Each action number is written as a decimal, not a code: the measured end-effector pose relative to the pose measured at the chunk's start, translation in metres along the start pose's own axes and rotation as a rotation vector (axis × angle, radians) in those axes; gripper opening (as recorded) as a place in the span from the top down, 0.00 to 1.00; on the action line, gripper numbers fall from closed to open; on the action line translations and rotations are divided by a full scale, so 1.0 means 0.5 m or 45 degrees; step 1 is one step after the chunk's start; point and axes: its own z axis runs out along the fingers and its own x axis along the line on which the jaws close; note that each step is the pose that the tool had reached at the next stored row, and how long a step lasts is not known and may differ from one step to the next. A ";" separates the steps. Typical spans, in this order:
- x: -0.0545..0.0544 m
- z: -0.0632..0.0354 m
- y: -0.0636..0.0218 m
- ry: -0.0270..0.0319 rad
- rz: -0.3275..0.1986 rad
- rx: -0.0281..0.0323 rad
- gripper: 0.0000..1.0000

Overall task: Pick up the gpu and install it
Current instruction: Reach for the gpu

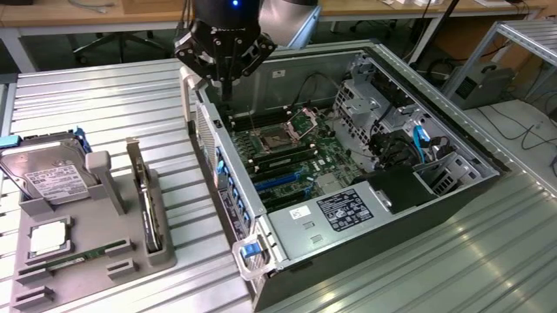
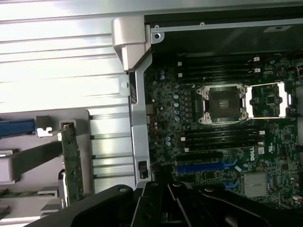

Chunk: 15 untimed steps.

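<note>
The gripper [image 1: 224, 88], jaws drawn narrow and empty, hangs over the case [image 1: 435, 215] corner. The gpu [image 1: 148, 202] stands on edge well aside, beyond the wall, its long axis parallel to it.

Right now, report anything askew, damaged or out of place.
Nothing stands out. The gpu stands on edge in the grey tray, and the tool hangs over the edge of the open computer case. No damage or spill shows.

A lab or workshop — ribbed metal bench [image 1: 104, 104], open computer tower [image 1: 409, 241], cable-strewn wooden desks [image 1: 87, 16] behind
</note>
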 end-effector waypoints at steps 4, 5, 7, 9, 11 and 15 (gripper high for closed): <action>0.024 -0.001 -0.002 0.0001 0.000 0.0002 0.89; 0.030 -0.001 -0.002 0.0000 0.000 0.0001 0.89; 0.041 -0.001 -0.003 0.0000 0.000 0.0000 0.89; 0.054 -0.001 -0.004 0.0000 0.000 0.0000 0.89; 0.068 -0.001 -0.005 0.0001 0.000 0.0000 0.89; 0.101 -0.002 -0.007 0.0000 0.000 0.0000 0.89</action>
